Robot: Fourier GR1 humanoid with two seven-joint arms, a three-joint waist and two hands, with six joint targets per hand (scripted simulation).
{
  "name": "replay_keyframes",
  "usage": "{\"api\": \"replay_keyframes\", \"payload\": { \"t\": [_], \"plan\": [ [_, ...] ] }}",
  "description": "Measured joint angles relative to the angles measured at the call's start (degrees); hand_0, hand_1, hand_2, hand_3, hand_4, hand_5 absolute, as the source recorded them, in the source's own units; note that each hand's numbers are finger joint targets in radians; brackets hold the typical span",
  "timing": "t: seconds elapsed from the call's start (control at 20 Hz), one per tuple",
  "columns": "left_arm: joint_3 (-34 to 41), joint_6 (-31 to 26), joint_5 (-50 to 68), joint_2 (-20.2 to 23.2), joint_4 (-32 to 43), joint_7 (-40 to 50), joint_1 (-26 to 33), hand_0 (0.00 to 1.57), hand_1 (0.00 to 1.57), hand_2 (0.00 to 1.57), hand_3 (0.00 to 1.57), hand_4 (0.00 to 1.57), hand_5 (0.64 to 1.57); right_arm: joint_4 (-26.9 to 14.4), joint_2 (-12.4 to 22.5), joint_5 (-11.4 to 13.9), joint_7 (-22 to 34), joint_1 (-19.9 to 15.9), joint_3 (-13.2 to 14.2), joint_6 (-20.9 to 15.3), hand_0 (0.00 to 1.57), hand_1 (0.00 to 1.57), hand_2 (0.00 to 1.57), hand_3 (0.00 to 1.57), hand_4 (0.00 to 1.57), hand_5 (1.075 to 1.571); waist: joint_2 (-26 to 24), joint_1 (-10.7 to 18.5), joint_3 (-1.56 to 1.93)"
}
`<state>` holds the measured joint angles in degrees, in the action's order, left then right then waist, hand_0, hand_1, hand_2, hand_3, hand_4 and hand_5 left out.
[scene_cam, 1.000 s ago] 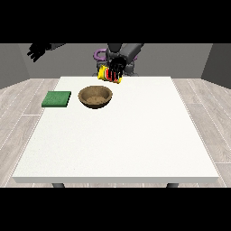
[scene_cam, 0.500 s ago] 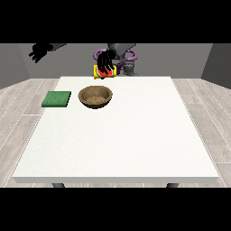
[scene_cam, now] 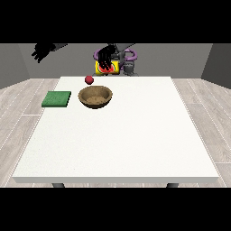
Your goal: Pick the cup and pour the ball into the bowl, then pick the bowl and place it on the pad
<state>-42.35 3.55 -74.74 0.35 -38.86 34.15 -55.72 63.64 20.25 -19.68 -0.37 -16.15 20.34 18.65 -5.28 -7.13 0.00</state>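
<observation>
Two black hands, both raised above the far edge of the white table (scene_cam: 135,144).

Item: hand at the view's right (scene_cam: 105,57). Held over the far table edge, just in front of the robot's torso, fingers pointing downward and wrapped over a yellow cup (scene_cam: 107,67) with red marking. Cup sits close under the palm, partly hidden by the fingers; its tilt cannot be made out.

Item: hand at the view's left (scene_cam: 41,51). Lifted high and well out to the side, beyond the table's left far corner, holding nothing. Fingers appear spread and loose.

Item: red ball (scene_cam: 89,80). Outside the cup, below and to the view's left of it, just beyond the bowl's far rim; whether it is in the air or resting on the table cannot be told.

Item: brown bowl (scene_cam: 95,96). Upright on the table, far half, left of centre.

Item: green pad (scene_cam: 57,99). Flat on the table, near the bowl on its left, not touching it.
</observation>
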Motion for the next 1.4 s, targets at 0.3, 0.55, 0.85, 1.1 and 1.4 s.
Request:
{"api": "replay_keyframes", "payload": {
  "t": [0.3,0.55,0.85,1.1,1.4],
  "plan": [
    [12.16,8.78,11.32,4.06,-7.58,-5.63,2.78,0.8,0.8,1.19,0.88,1.3,1.555,0.24,-0.16,0.48,0.26,0.91,1.05,-2.96,0.0,0.0,0.0,0.11,0.76,1.556,-0.74,4.95,-0.19],
    [26.76,13.03,28.31,4.98,-15.96,-12.29,4.23,0.0,0.0,0.0,0.0,1.15,1.568,0.11,-0.87,1.48,-0.24,0.69,1.65,-6.29,0.0,0.0,0.0,0.0,0.78,1.556,0.04,10.22,-0.57],
    [43.33,6.91,51.57,6.31,-23.85,-19.53,4.87,0.0,0.0,0.0,0.0,1.05,1.566,-0.84,-3.1,2.4,-1.62,1.39,2.15,-9.93,0.0,0.0,0.0,0.0,0.75,1.563,2.62,15.48,-0.59],
    [53.7,-5.36,67.16,11.86,-25.97,-22.86,4.85,0.0,0.0,0.0,0.0,1.05,1.561,-1.67,-6.29,3.11,-4.63,2.42,1.97,-12.31,0.0,0.0,0.0,0.0,0.74,1.567,5.31,18.39,-0.27],
    [60.71,-15.61,77.05,19.24,-26.36,-24.56,4.78,0.0,0.0,0.0,0.0,1.02,1.56,-6.01,-9.09,2.82,-10.35,-0.12,2.55,-13.61,0.0,0.0,0.0,0.0,0.7,1.565,11.21,20.14,-0.04]
  ]
}}
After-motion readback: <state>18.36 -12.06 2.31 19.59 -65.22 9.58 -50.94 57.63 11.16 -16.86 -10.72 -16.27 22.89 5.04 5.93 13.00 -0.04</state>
